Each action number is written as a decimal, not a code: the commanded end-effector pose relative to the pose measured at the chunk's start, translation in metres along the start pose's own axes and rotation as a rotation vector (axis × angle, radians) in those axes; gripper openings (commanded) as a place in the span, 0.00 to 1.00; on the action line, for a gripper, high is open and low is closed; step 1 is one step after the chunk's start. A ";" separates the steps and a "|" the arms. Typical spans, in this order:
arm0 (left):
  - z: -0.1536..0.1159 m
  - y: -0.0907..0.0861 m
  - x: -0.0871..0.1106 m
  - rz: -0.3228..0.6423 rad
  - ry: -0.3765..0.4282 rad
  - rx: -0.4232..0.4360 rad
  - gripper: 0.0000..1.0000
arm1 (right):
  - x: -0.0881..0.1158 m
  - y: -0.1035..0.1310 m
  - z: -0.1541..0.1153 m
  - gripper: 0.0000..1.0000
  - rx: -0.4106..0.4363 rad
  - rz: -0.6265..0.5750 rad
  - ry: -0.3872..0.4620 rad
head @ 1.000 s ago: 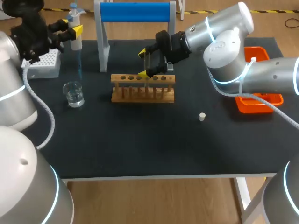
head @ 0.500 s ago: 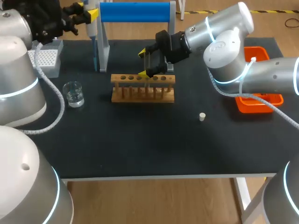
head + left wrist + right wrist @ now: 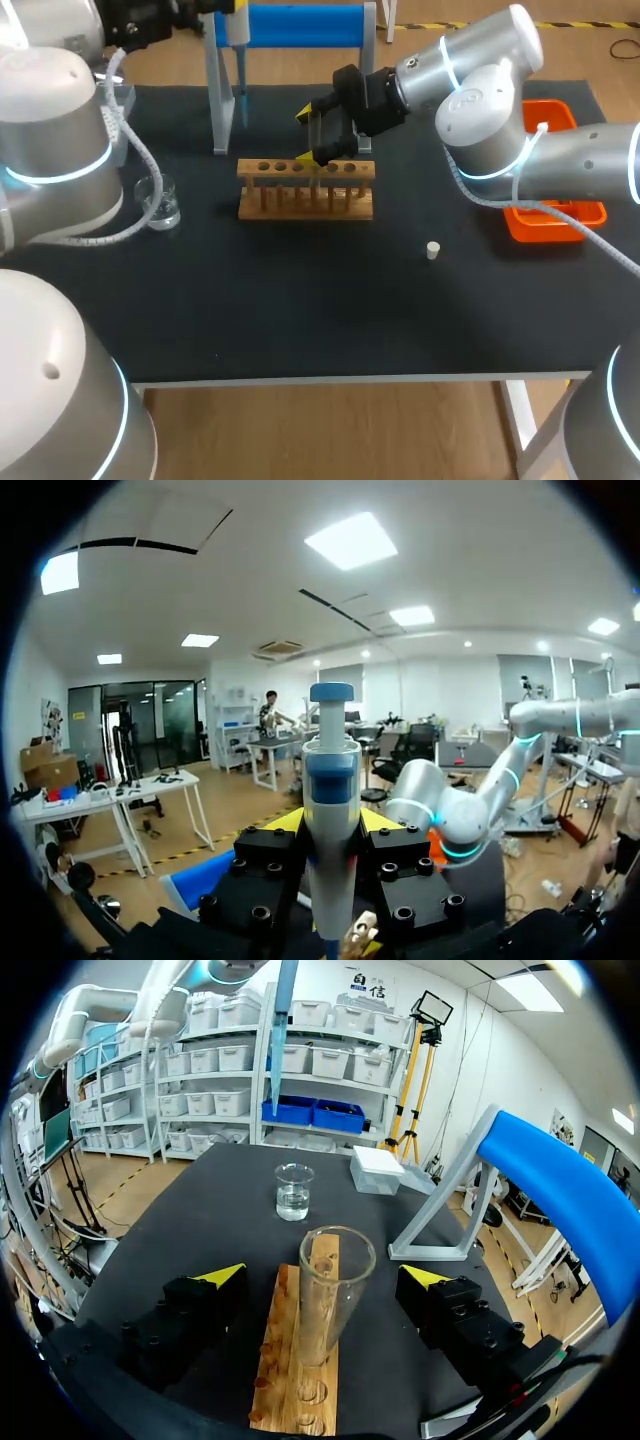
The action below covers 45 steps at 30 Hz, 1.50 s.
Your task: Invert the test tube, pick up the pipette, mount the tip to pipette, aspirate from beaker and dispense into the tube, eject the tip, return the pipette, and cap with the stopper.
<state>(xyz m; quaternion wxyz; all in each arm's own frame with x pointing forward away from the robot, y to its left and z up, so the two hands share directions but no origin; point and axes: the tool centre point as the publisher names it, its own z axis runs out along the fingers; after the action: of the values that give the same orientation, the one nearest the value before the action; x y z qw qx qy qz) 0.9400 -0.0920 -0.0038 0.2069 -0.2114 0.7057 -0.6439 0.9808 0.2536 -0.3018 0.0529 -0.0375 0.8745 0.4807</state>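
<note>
My left gripper (image 3: 330, 825) is clenched on the white-and-blue pipette (image 3: 238, 35), holding it upright, tip down. It hangs in front of the blue-barred grey stand (image 3: 290, 25), at eleven o'clock from the wooden test-tube rack (image 3: 305, 190). My right gripper (image 3: 323, 1277) is released, its fingers wide apart on either side of the clear glass test tube (image 3: 330, 1300). The tube stands mouth-up in the rack, clear of both fingers. The glass beaker (image 3: 158, 203) sits at nine o'clock from the rack, the small white stopper (image 3: 432, 250) at four o'clock.
</note>
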 end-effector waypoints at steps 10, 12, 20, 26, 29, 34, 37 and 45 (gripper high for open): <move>0.039 -0.016 0.001 -0.025 0.051 0.027 0.00 | 0.000 0.000 -0.001 1.00 0.003 0.000 0.003; 0.044 -0.016 0.002 -0.024 0.062 0.027 0.00 | 0.000 0.000 -0.001 1.00 0.003 0.000 0.003; 0.065 -0.018 0.008 -0.031 0.104 0.018 0.00 | 0.000 0.000 -0.001 1.00 0.003 0.000 0.003; 0.077 -0.019 0.013 -0.036 0.132 0.006 0.00 | 0.000 0.000 -0.001 1.00 0.003 0.000 0.003; 0.082 -0.018 0.014 -0.038 0.141 0.001 0.00 | 0.000 0.000 -0.001 1.00 0.003 0.000 0.003; 0.086 -0.018 0.014 -0.039 0.148 -0.004 0.00 | 0.000 0.000 -0.001 1.00 0.003 0.000 0.003; 0.087 -0.018 0.014 -0.037 0.150 -0.006 0.00 | 0.000 0.000 -0.001 1.00 0.003 0.000 0.003; 0.090 -0.018 0.016 -0.032 0.156 -0.008 0.00 | 0.000 -0.002 -0.005 1.00 0.004 0.003 -0.007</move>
<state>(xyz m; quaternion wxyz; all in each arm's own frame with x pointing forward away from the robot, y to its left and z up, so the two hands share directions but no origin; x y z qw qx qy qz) 0.9766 -0.1753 0.0041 0.1423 -0.1730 0.7159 -0.6613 0.9823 0.2510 -0.3023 0.0549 -0.0352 0.8748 0.4800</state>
